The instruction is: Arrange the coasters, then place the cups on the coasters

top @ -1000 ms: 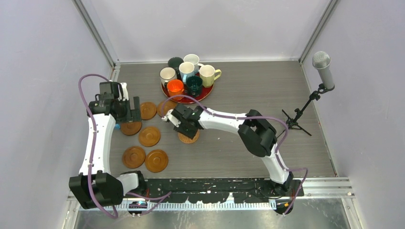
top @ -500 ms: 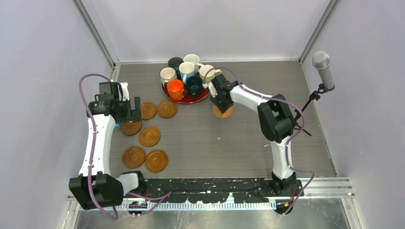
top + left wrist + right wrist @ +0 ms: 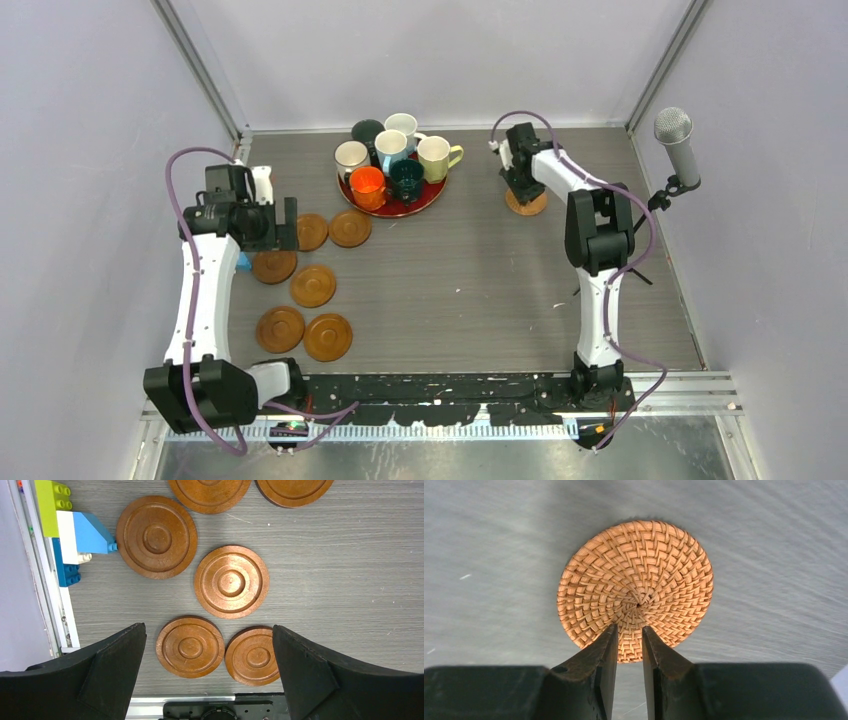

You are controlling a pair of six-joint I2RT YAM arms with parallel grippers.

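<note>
Nearest us, on the left of the worktop (image 3: 470,290), six wooden coasters (image 3: 313,285) lie bunched in a loose cluster, the near pair almost rim to rim. Above them hangs the left tool (image 3: 207,626), its jaws spread as wide as they go and nothing between them. It is poised over the group, not committed to any one disc.

Further out on the right, we find the action. The right tool (image 3: 629,627) has its jaws nearly closed, the tips resting on top of the woven coaster (image 3: 636,575). The worktop beneath looks smeared while the weave is crisp, so we judge the coaster is riding with the tool, sliding across the surface at the far right.

At the far middle, the red tray (image 3: 400,210) carries all seven mugs (image 3: 390,150), none yet on a coaster.

So we read this as the arranging step, with the cups to come later. Next, the woven coaster needs sliding into place, the jaws easing apart, and a straight lift away so the rim doesn't drag. Then the left cluster wants spacing out, mug-room between each disc.
</note>
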